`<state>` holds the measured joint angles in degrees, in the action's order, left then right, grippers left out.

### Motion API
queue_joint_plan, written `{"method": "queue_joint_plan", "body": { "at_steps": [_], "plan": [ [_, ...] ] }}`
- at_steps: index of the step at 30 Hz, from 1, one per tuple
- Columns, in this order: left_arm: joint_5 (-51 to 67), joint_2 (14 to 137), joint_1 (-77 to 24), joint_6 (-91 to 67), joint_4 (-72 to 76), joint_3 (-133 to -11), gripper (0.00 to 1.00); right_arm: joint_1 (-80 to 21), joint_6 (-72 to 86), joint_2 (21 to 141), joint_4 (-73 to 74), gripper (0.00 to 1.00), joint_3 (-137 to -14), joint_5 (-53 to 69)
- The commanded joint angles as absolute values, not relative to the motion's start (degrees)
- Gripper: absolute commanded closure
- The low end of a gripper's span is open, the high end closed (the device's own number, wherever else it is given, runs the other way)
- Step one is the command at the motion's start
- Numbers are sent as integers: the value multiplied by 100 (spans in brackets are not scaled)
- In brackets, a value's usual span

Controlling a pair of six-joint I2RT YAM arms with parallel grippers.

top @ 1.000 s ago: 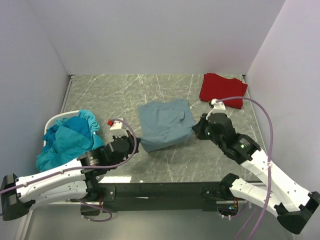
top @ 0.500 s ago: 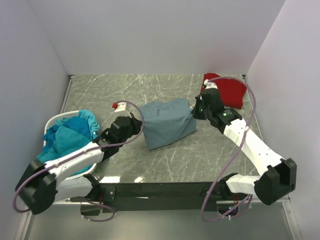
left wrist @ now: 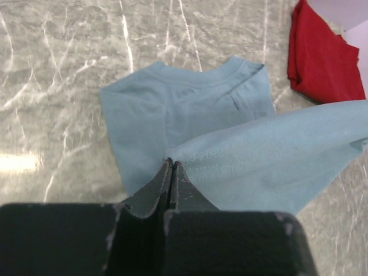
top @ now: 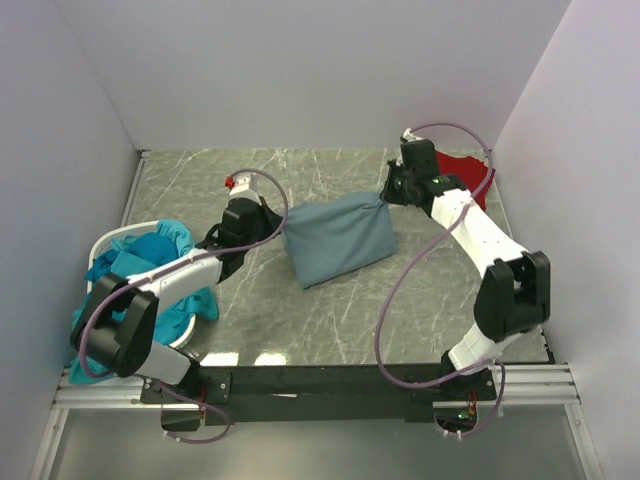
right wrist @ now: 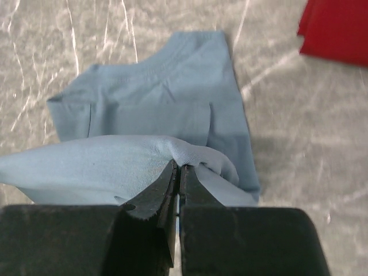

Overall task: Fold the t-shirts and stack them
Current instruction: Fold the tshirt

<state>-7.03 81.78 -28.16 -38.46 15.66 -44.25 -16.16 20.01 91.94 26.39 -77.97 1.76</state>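
Observation:
A grey-blue t-shirt (top: 338, 240) lies partly folded in the middle of the table. My left gripper (top: 277, 218) is shut on its left corner (left wrist: 172, 162). My right gripper (top: 386, 196) is shut on its right corner (right wrist: 183, 162). Both hold the near edge lifted over the rest of the shirt, whose collar (left wrist: 195, 80) lies flat beyond; the collar also shows in the right wrist view (right wrist: 167, 57). A folded red t-shirt (top: 468, 178) lies at the back right, behind my right arm. It also shows in the left wrist view (left wrist: 322, 54) and the right wrist view (right wrist: 339, 29).
A white basket (top: 112, 244) at the left holds crumpled teal t-shirts (top: 140, 270). The table is grey marble (top: 320, 310), walled at the back and both sides.
Both grippers have carried the shirt's near edge toward the back of the table. The arms stretched out, and the shirt now lies narrower and farther back.

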Motion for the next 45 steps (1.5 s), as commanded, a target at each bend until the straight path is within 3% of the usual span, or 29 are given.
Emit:
{"method": "queue_joint_plan", "body": {
  "at_steps": [1,22,23,25,26,27,28,29,30,37,45],
  "plan": [
    [-405,8490,-2559,-3700,1784,-4825,100,-1494,1758,9561,2504,100,-8558,272],
    [193,10397,-1767,-3595,1776,-6028,100,-1336,1626,12339,3234,100,-11169,527],
    [211,10502,-1741,-3586,1758,-6160,99,-1301,1617,12479,3304,82,-11275,649],
    [167,10556,-1688,-3542,1661,-6284,69,-1275,1582,12568,3366,52,-11504,764],
    [106,10564,-1679,-3525,1618,-6328,51,-1266,1547,12551,3349,46,-11531,869],
    [18,10504,-1679,-3507,1582,-6354,24,-1257,1477,12499,3296,40,-11436,914],
    [26,10451,-1679,-3463,1539,-6346,17,-1248,1433,12428,3218,31,-11321,984],
    [18,10398,-1679,-3454,1521,-6276,13,-1239,1389,12219,3051,17,-11190,1097],
    [18,10276,-1679,-3454,1529,-6214,7,-1204,1354,12104,2972,16,-11058,1177],
    [316,9791,-1731,-3533,1863,-5371,12,-985,1187,11137,2268,12,-9425,2133],
    [773,9624,-1916,-3551,2311,-4641,17,-783,1222,10846,1670,11,-8079,2777]
  ]
}}
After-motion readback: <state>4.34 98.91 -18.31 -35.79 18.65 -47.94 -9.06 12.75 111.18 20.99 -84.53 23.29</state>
